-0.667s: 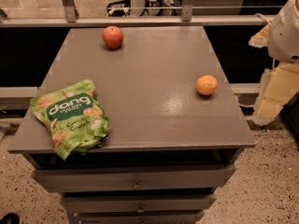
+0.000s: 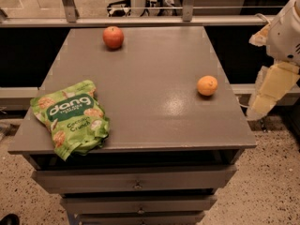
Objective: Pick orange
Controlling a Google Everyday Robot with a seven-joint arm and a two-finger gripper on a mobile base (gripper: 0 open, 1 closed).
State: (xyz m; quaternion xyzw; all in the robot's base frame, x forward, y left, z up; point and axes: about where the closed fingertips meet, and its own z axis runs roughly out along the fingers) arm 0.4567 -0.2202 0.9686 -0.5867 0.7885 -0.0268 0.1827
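Table (image 2: pixel 154 121): grey flat top on a cabinet, seen from above and in front; it bears a bag and two fruits
Drawers (image 2: pixel 137 179): stacked under the top's front edge, each with a small knob in the middle
Floor (image 2: pixel 262 191): speckled, showing at the lower right, beside the cabinet
Arm (image 2: pixel 287 29): white and cream, at the right edge of the view, off the table's right side and above its level
Snack bag (image 2: pixel 70 116): green, printed "dang", lying flat at the front-left corner, its lower end reaching the front edge
Gripper (image 2: pixel 263 102): cream-coloured, hanging down from the arm just past the table's right edge, to the right of the orange and apart from it; open or closed cannot be told
Apple (image 2: pixel 113 37): red-orange, near the back edge, left of centre, well apart from the other things
Orange (image 2: pixel 207 85): yellow-orange, resting on the right half of the top, near the right edge and about midway front to back
Orange, axis: round, so no long axis shows; a tiny dark dot sits on its upper right face
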